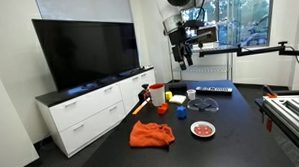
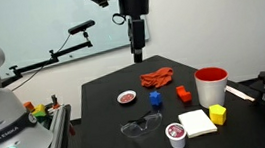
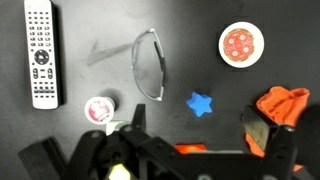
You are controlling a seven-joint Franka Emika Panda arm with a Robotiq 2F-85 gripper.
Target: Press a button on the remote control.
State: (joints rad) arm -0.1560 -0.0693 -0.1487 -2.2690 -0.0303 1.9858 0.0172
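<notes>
the remote control point(image 1: 213, 89) lay at the far side of the bench point(image 1: 232, 141), well apart from the raised gripper point(image 1: 186, 60); in an exterior view the gripper point(image 2: 138, 53) hung with its fingers apart, holding nothing; in the wrist view the remote control point(image 3: 40, 55) lay at top left, untouched; by my reading no button was pressed yet, and approach, descent and press all remained.
</notes>
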